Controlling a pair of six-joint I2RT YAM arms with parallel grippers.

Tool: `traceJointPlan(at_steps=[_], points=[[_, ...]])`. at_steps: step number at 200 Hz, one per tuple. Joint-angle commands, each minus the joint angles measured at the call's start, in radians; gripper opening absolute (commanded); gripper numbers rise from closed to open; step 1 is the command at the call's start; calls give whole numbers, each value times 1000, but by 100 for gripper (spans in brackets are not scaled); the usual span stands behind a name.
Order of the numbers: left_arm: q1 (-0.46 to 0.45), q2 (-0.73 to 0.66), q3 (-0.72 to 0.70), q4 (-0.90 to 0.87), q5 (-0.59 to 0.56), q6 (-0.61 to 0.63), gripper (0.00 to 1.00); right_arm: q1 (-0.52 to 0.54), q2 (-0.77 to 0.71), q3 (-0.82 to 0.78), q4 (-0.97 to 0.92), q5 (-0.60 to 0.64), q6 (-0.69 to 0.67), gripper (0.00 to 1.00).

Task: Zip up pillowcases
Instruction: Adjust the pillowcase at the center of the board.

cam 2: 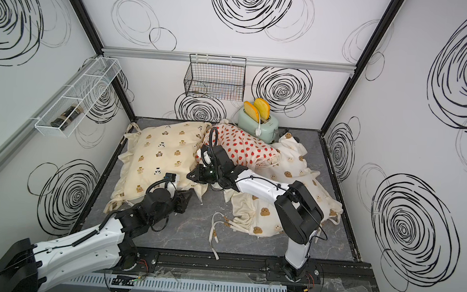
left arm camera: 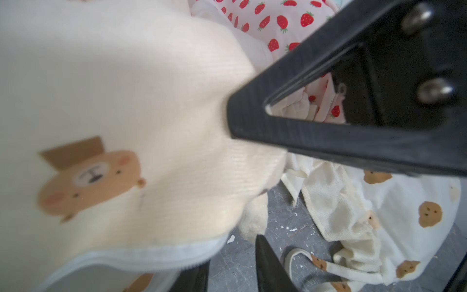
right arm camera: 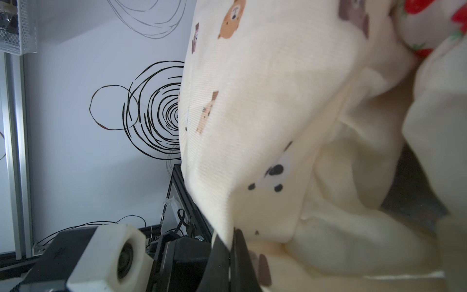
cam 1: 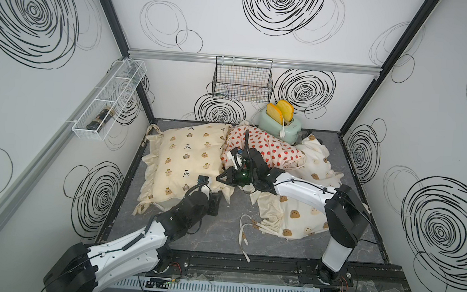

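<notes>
Left tool (left arm camera: 245,177) stands with jaws apart, the cream case's (cam 1: 186,157) blurred near corner between them. Right tool (right arm camera: 226,233) is clamped on that case's edge; its zip (left arm camera: 141,257) is hard to make out. Strawberry case (cam 1: 266,149) and bear-head case (cam 1: 301,214) lie to its right on the worktop (cam 1: 213,236), partly hidden by the right arm (cam 1: 303,190).

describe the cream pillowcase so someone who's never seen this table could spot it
Start at the white wire shelf hung on the left: the cream pillowcase lies plump on the table beneath it, left of the strawberry pillowcase. Only it shows tiny bears and pandas on cream; the bear-head pillowcase at the right is white and lies limp.
</notes>
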Motion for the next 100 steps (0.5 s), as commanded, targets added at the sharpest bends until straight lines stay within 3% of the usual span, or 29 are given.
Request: traceJointPlan(at_steps=[1,100], points=[[24,8,-22,110,13,15,34,11,-52,31,47,-34,13,0],[122,-23,-46,228,141,99,30,13,-66,16,50,-14,13,0]])
